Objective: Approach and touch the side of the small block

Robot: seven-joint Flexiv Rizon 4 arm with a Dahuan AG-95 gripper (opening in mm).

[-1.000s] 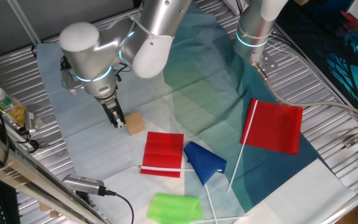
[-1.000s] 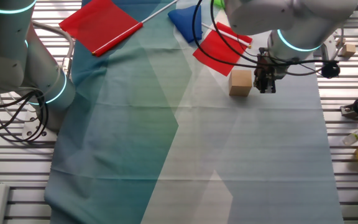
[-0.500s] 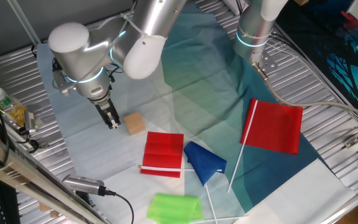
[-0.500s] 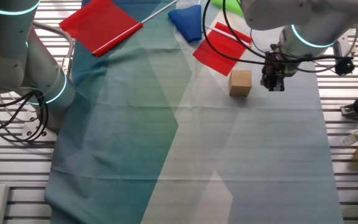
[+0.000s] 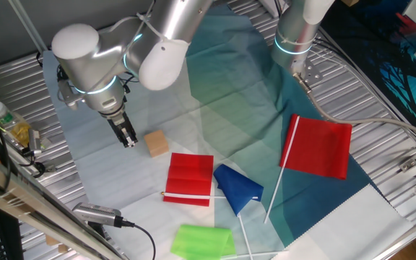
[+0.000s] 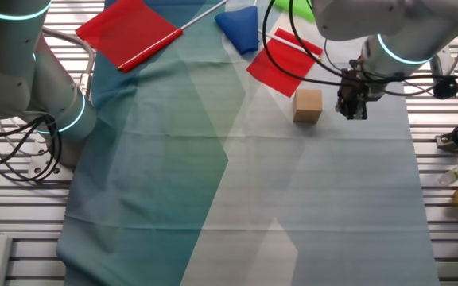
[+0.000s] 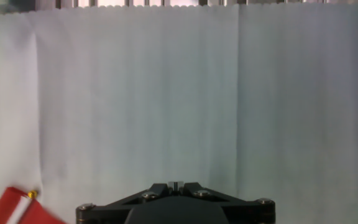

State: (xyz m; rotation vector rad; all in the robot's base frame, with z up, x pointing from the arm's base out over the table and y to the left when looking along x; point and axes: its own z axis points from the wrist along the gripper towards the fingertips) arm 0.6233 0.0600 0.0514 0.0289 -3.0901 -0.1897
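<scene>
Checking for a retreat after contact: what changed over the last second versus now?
The pincer moved sideways away from the small block: a second ago its fingertips were right at the block's side, now a clear gap shows in both fixed views. Nothing was gripped or released. The block seems not to have moved; the red folded cloth, the blue flag and the green cloth are where they were.

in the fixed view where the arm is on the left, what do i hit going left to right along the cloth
claw → small block → folded red cloth → blue flag → big red flag
</scene>
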